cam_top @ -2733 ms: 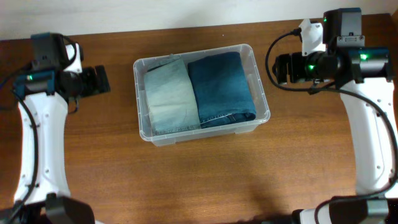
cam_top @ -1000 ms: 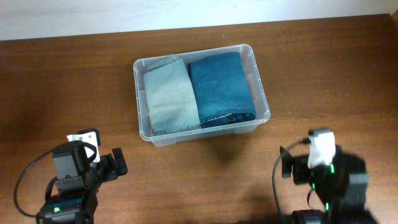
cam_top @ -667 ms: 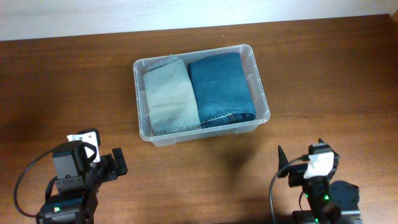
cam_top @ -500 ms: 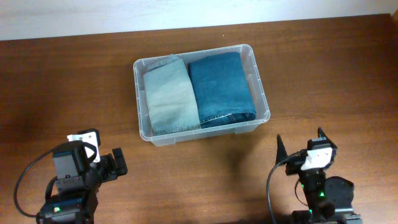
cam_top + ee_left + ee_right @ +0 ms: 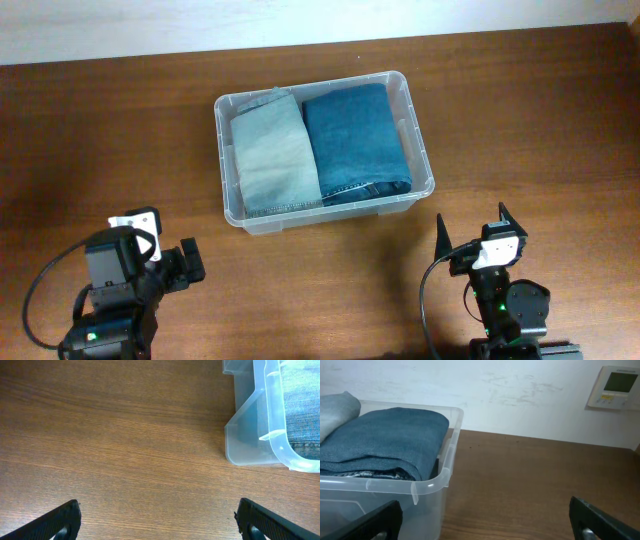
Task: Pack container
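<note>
The clear plastic container [image 5: 427, 170] sits at the table's middle. It holds pale folded jeans [image 5: 272, 155] on the left and dark blue folded jeans [image 5: 355, 145] on the right. My left gripper [image 5: 188, 265] is near the front left, open and empty, well short of the container's corner [image 5: 250, 435]. My right gripper [image 5: 470, 232] is near the front right, open and empty, with its fingers spread wide. The right wrist view shows the container's rim [image 5: 447, 457] and the dark jeans [image 5: 385, 442] ahead on the left.
Brown wooden table [image 5: 120, 130] all round the container. A white wall [image 5: 520, 390] stands behind the table, with a thermostat panel [image 5: 616, 386] on it at the right.
Both arms have drawn back from beside the container to the table's front edge. In the last second the right gripper turned and settled; the left arm stayed still. The container has not moved.
</note>
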Controlling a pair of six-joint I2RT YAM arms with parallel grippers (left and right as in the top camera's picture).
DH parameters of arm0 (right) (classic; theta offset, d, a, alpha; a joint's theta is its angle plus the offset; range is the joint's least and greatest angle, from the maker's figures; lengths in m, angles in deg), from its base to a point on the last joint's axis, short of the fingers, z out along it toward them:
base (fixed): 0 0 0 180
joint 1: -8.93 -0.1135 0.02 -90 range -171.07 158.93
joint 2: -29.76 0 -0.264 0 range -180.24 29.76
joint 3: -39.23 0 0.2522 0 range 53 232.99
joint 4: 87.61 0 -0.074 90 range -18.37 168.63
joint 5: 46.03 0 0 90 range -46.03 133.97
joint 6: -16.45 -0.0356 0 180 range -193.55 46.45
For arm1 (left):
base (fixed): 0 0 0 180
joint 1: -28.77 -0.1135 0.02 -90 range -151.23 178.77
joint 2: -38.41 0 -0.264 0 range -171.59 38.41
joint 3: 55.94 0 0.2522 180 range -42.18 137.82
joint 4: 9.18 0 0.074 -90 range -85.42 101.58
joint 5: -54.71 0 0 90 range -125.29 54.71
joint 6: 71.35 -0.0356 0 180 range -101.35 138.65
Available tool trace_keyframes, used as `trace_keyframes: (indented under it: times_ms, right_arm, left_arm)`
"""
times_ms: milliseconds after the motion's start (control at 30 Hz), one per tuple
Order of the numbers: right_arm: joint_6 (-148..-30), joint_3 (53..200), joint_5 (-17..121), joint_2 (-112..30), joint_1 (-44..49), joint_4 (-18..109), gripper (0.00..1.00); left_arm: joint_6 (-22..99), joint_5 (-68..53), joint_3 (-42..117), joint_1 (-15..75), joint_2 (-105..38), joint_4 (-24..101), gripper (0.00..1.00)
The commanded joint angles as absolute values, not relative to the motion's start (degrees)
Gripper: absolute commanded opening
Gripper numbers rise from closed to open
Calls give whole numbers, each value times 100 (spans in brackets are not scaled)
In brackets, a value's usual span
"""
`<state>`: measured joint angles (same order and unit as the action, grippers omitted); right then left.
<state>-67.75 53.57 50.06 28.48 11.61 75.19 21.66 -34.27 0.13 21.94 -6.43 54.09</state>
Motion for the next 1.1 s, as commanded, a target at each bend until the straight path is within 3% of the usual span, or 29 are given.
trace_keyframes:
  times_ms: [0, 867, 1067]
  right_arm:
    - [-6801, 5331, 5085, 2912, 1156, 7482, 99]
    - [-6801, 5331, 5085, 2912, 1156, 7482, 98]
    - [-6801, 5331, 5085, 2912, 1156, 7482, 98]
  left_arm:
    - [2223, -3468, -5, 2185, -636, 5392, 99]
    - [2223, -3468, -9, 2185, -627, 5392, 99]
    - [2161, -3691, -630, 2185, 184, 5075, 99]
